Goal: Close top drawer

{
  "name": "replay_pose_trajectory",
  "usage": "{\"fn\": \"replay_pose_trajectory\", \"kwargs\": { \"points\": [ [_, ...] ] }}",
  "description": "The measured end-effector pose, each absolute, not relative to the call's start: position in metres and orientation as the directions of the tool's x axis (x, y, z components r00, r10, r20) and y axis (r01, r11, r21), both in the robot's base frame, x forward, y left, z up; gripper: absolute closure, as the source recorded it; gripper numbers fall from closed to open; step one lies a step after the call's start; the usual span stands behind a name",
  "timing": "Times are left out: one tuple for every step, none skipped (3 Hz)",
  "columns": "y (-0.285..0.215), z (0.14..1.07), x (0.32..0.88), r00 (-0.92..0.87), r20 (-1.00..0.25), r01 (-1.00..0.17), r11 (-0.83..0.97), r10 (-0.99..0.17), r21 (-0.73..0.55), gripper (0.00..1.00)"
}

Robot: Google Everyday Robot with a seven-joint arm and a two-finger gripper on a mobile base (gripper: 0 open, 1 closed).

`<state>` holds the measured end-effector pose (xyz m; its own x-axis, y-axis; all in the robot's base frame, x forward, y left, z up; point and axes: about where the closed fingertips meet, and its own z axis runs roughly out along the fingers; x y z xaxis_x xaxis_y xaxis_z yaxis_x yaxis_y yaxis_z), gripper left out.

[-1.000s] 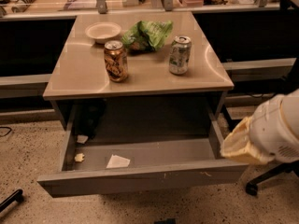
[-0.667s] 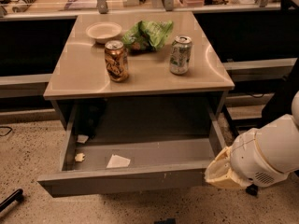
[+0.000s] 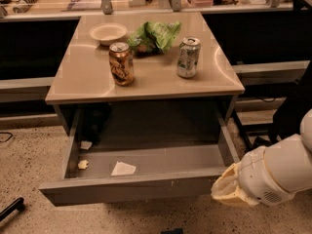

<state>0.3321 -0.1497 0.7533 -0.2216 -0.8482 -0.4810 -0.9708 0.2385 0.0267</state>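
The wide grey metal top drawer (image 3: 131,191) is pulled out under the tan table (image 3: 87,82). The cream-padded gripper (image 3: 225,191) is just beside the front's right end, outer side; its grip state I cannot tell. The front runs left-right, so the push prob. goes inward, twd table.
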Motion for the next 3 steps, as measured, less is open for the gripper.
{"fn": "replay_pose_trajectory", "kwargs": {
  "points": [
    [-0.149, 0.716, 0.329, -0.188, -0.567, -0.976, 0.218, -0.802, 0.016, 1.0],
    [-0.146, 0.681, 0.332, -0.136, -0.658, -0.983, 0.184, -0.741, -0.005, 1.0],
    [-0.145, 0.676, 0.331, -0.101, -0.663, -0.988, 0.152, -0.742, -0.019, 1.0]
  ]
}}
